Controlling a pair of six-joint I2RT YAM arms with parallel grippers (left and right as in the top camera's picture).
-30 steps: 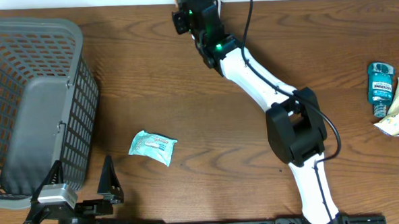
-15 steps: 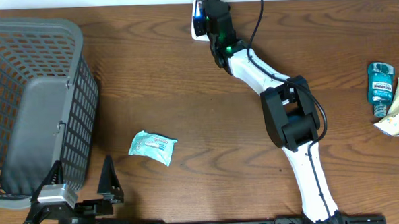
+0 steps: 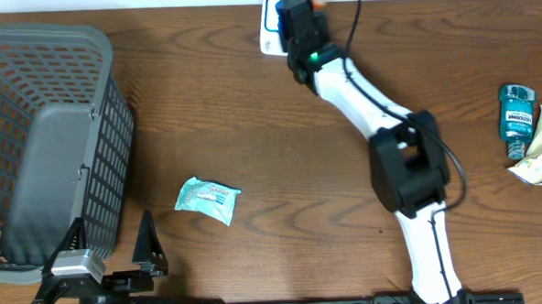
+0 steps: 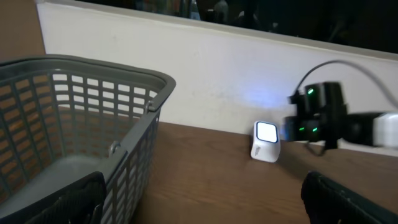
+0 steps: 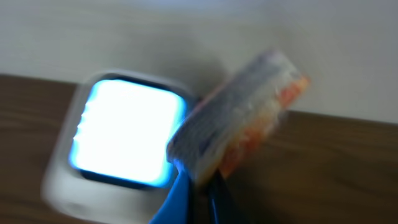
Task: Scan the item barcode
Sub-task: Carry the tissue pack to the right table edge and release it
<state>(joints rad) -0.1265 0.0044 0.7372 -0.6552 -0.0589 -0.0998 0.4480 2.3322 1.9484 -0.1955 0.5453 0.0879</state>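
Packet [image 5: 239,118], orange & white, is clamped tilted in your R gripper [image 5: 196,186] at upper center of the overhead view, just beside the lit scanner [image 5: 124,130] by the back wall. Your L gripper [image 4: 205,199] is at bottom left w/ jaws spread wide, holding nothing, near the gray basket [image 3: 55,38]. A teal pouch [image 3: 207,199] lies on the table [image 3: 251,125], lower left of center.

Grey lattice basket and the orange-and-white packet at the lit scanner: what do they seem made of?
Grey lattice basket: moulded plastic, matte, judging by its uniform grid walls and thick rounded rim. Orange-and-white packet: probably soft printed film, going by its pinched, crumpled edge; blur leaves it open.
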